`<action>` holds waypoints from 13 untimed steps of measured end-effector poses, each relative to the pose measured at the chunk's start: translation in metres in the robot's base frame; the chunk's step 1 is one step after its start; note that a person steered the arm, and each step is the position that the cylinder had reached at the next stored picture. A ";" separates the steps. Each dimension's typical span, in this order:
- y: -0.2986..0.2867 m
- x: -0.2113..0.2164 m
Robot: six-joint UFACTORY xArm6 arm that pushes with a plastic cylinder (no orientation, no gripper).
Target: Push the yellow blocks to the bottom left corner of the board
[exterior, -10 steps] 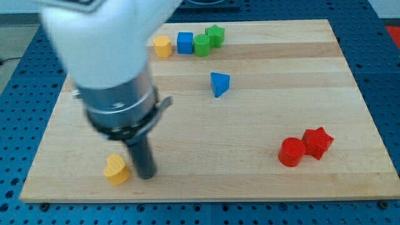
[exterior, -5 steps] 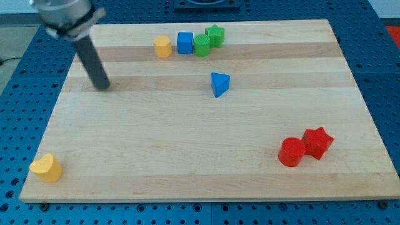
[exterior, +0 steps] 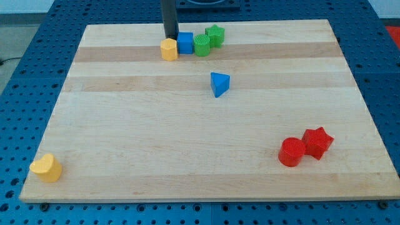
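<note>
The straight dark rod comes down from the view's top edge, upright, with only its lower length showing; the arm above it is out of frame. My tip (exterior: 170, 37) stands on the pale wooden board (exterior: 187, 144) near its top edge, just behind the small yellow block with a faceted, roughly hexagonal top (exterior: 169, 49), seemingly touching its upper side, though I cannot tell for certain. The rod has nothing to open or close and holds nothing; it only stands against that block's back.

Just to the view's right of this yellow block sits the blue cube-shaped block (exterior: 185, 42), touching it or nearly so. Next in the row comes the green round block (exterior: 202, 45), pressed against the blue one, and behind it, toward the view's top right, the green star-shaped block (exterior: 215, 35), touching the round one.

The second yellow block, heart-like in shape (exterior: 46, 167), lies at the board's bottom left corner, close to the left edge and well apart from my tip.

The blue triangular block (exterior: 219, 84) stands alone near the board's middle, below the row. Towards the bottom right, the red round block (exterior: 291, 152) and the red star-shaped block (exterior: 317, 142) sit touching each other.

The board rests on a blue perforated table (exterior: 19, 94).
</note>
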State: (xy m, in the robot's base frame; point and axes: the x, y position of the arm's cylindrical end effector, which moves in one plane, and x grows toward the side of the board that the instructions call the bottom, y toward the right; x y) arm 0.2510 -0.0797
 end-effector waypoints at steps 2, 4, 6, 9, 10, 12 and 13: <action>-0.063 0.099; -0.089 0.079; -0.001 0.097; -0.074 0.218; -0.085 0.212; -0.145 0.249; -0.128 0.253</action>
State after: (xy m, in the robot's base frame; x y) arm 0.5043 -0.2082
